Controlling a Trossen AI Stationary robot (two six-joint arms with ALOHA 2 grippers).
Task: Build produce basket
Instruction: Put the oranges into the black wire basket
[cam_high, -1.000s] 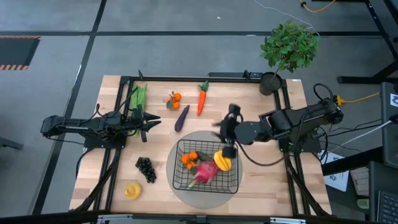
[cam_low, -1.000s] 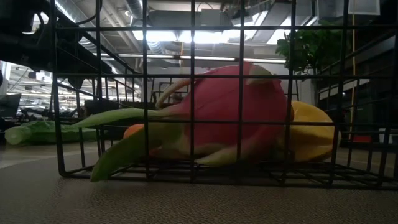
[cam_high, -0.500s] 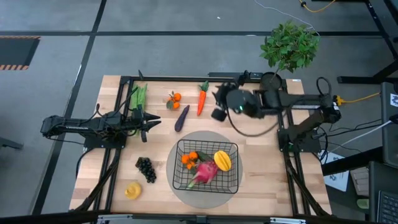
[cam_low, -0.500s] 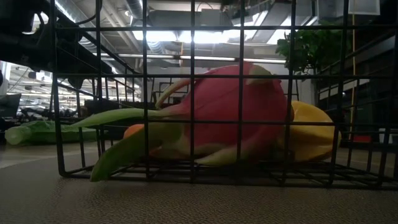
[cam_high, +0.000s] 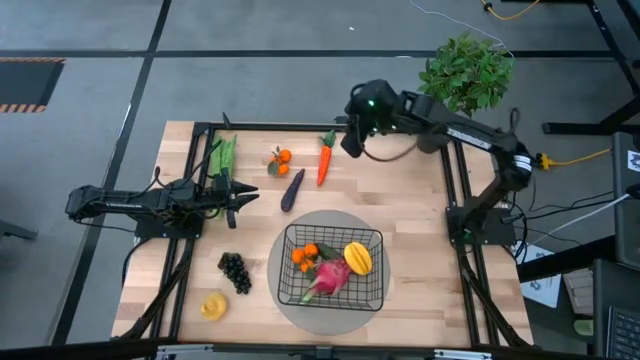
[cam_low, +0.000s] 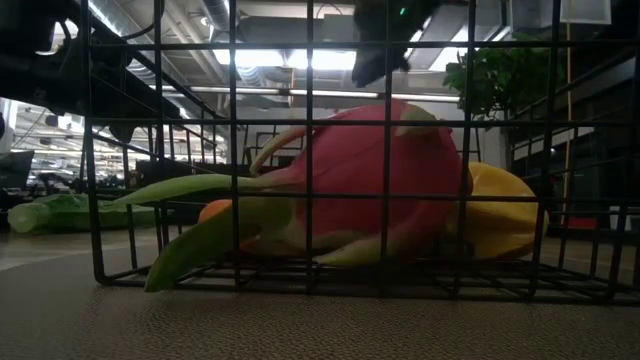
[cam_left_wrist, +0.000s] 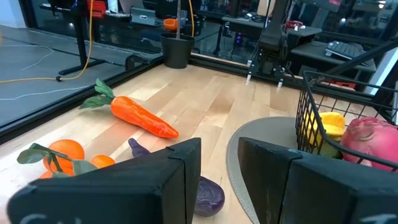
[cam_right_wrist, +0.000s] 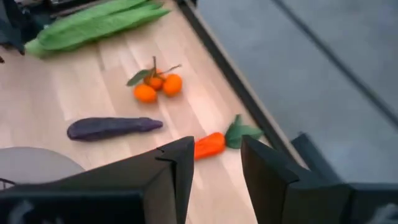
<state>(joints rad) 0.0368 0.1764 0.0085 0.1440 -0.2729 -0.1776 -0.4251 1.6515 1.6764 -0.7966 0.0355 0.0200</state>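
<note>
So the right arm is stretched out long across the far edge of the tabletop (cam_high: 400, 200), with its right hand (cam_high: 352, 142) hanging up near the back rail just beside the carrot (cam_high: 324, 160), and from the wrist cam the two dark fingers (cam_right_wrist: 177, 168) are spread apart with nothing between them, carrot leaf end showing right past the gap. The left arm lies low and flat along the left side, left hand (cam_high: 240, 198) pointing toward the middle, fingers parted a bit and empty too, near the purple eggplant (cam_high: 292, 189). The surface is light wood planks in a black frame, with a round grey mat (cam_high: 285, 305) under the basket (cam_high: 290, 290) toward the front centre. In the basket: pink dragon fruit (cam_high: 330, 276), yellow mango (cam_high: 357, 257) and an orange cluster (cam_high: 305, 254), all lying on the bottom, dragon fruit touching the mango. Loose on the wood: a second orange cluster (cam_high: 280, 158) near the back, the long green husk (cam_high: 222, 155) at the back left, dark grapes (cam_high: 235, 271) just left of the mat, and a yellow fruit (cam_high: 213, 306) at the front left corner. A potted leafy plant (cam_high: 464, 75) sits at the back right corner. Around it all is grey floor with dark lines, cables on the right, and the low cam shows ceiling lights through the mesh
</note>
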